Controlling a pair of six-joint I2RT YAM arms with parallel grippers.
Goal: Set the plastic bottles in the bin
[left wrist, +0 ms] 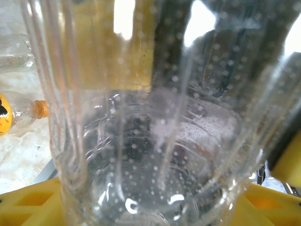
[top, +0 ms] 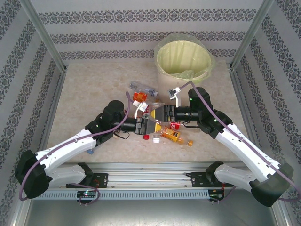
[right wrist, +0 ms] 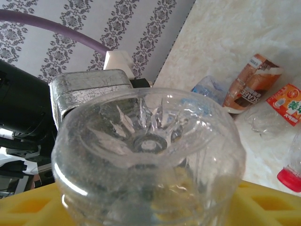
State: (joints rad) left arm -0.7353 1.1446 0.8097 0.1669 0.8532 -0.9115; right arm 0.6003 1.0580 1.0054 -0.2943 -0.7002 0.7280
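A clear plastic bottle (top: 155, 117) hangs above the table's middle between my two grippers, which face each other. My right gripper (top: 164, 114) has its yellow fingers (right wrist: 270, 202) pressed on both sides of the bottle (right wrist: 149, 141), whose ribbed base points at the camera. My left gripper (top: 148, 124) has the same bottle (left wrist: 150, 141) between its yellow fingers (left wrist: 28, 205); how tight its grip is stays hidden by the bottle. The cream bin (top: 162, 70) with its pale green bag stands behind, at the back right. More bottles lie around: a blue-labelled one (top: 142, 87), an orange-labelled one (top: 139, 96) and an orange one (top: 175, 136).
A brown-labelled bottle (right wrist: 254, 84) and a red-labelled one (right wrist: 284, 103) lie on the marble top near its middle. A red cap (top: 154, 138) sits beside a white one. Patterned walls and metal posts close in the table on three sides.
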